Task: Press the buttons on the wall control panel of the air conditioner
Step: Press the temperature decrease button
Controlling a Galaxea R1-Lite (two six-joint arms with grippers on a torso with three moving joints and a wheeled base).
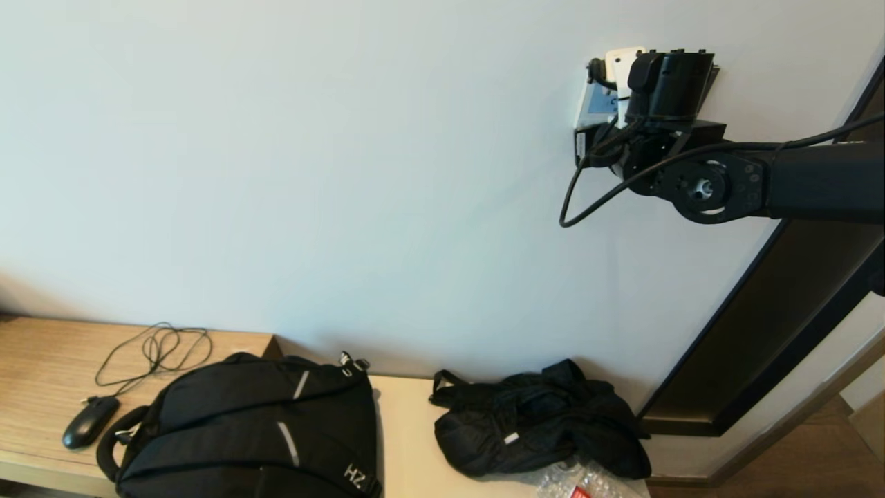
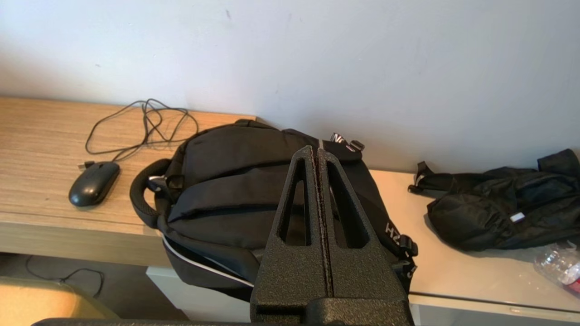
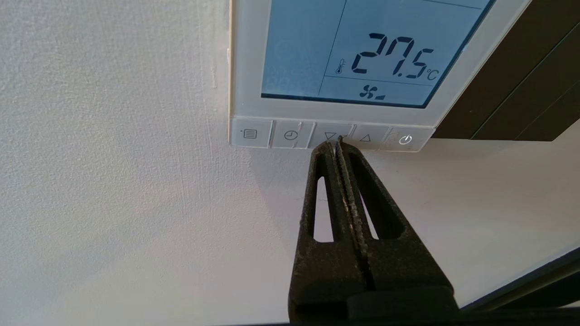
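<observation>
The white wall control panel (image 3: 349, 54) has a blue screen reading 27.5 °C and a row of several buttons below it. My right gripper (image 3: 334, 144) is shut, with its tips at the lower edge of the down-arrow button (image 3: 331, 135), next to the up-arrow button (image 3: 365, 137). In the head view my right arm (image 1: 691, 180) reaches up to the wall and its wrist hides most of the panel (image 1: 594, 100). My left gripper (image 2: 316, 151) is shut and empty, held back in front of the black backpack (image 2: 226, 181).
A wooden bench (image 1: 41, 360) along the wall carries a black mouse (image 1: 90, 420) with its cord, and a white top beside it carries a black bag (image 1: 546, 422) and a plastic wrapper (image 1: 581, 484); the backpack lies across both. A dark door frame (image 1: 781, 311) runs right of the panel.
</observation>
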